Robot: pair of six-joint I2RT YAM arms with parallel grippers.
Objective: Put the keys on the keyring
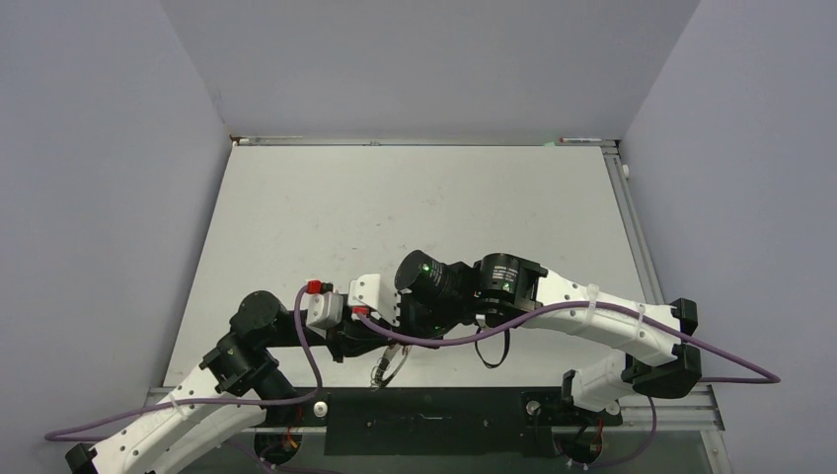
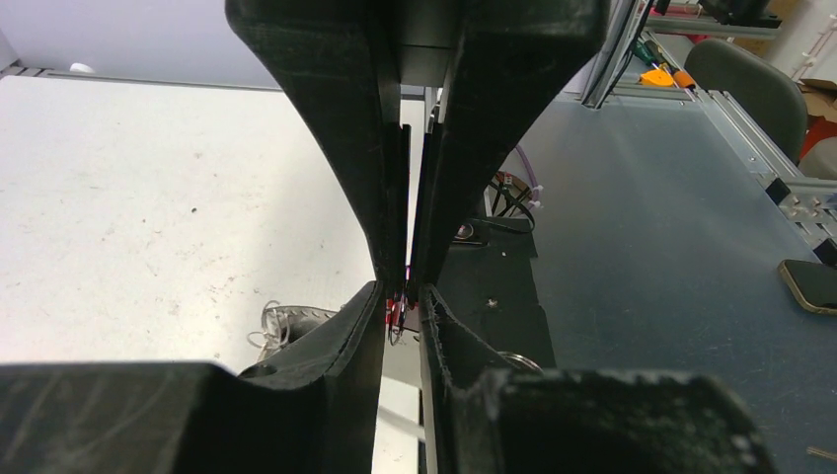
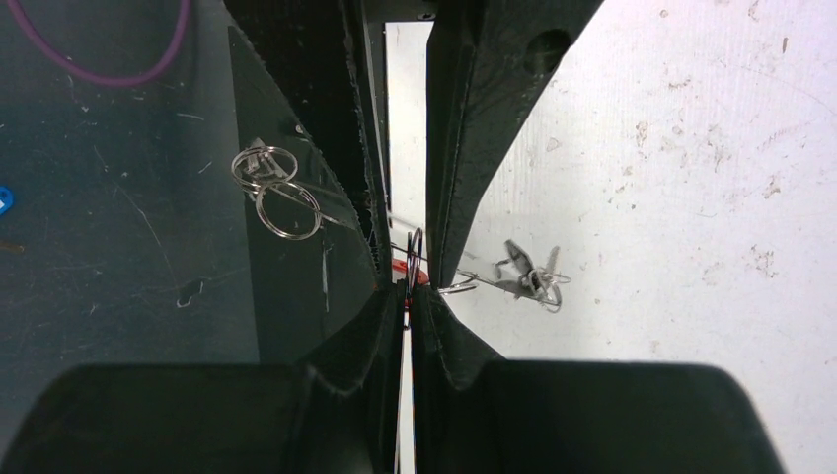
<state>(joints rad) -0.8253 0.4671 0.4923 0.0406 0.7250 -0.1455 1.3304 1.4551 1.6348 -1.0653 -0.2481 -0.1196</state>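
Nearest the lens, left wrist view: my left pincer [image 2: 403, 296], black fingers [image 2: 336, 158] drawn in to a sliver of a gap and clamped at the tips on a red tag [image 2: 397, 310].

Entry, right wrist view: my right pincer [image 3: 413, 288], closed together. One thin wire ring [image 3: 416, 255] stands edge-on right at the tips, with a fleck of red beside it. Whether the ring is pinched, I cannot tell.

Entry, top view: both arms folded inward, the two pincers meeting tip to tip over the near middle of the tabletop [image 2: 148, 197].

Entry: keyring [image 2: 284, 321], pale, with wire loops round it. It hangs in the air near my left fingertips. From above it shows at the near edge, just below the spot where the pincers meet.

Entry: tangle of small grey metal pieces [image 3: 528, 276] with wire loops, hanging in the air just beside my right fingertips. Key or loop, I cannot tell, nor whether it belongs to the same bunch.

Entry: two split rings [image 3: 276, 188], overlapping, seen against the dark plate [image 3: 118, 296] on the other side of my right pincer.

Entry, background of the left wrist view: one dark phone [image 2: 809, 286] on a grey bench, and one chair [image 2: 740, 79] beyond it.
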